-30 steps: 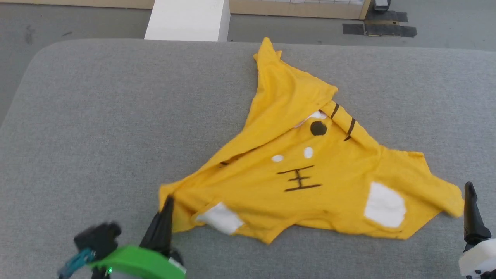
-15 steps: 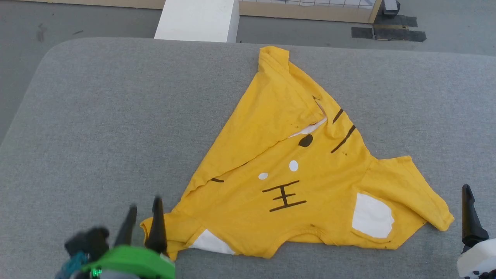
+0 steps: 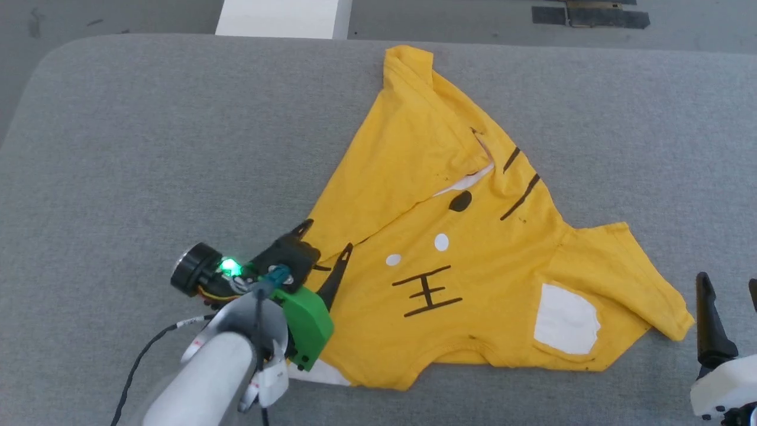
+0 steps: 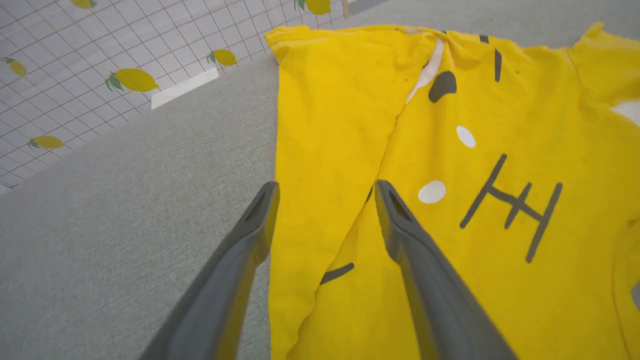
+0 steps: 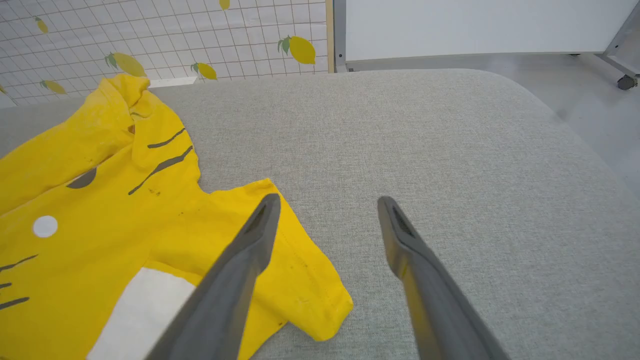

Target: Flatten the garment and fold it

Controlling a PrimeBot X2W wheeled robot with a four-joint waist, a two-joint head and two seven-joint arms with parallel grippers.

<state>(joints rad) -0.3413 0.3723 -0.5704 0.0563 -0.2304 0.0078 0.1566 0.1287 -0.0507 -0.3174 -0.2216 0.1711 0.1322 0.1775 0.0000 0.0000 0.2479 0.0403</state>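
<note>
While the left pincer [image 4: 325, 185] spreads wide and empty over the yellow garment [image 3: 473, 284], the right pincer [image 5: 325, 200] gapes empty by its sleeve [image 5: 300, 280]; it lies rumpled mid-way across the grey padded surface [image 3: 148, 148], a lemon-printed grid wall [image 5: 150, 30] beyond.

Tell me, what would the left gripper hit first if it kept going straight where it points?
Probably the garment: its folded-over flap lies just ahead of the left gripper, though height is unclear.
</note>
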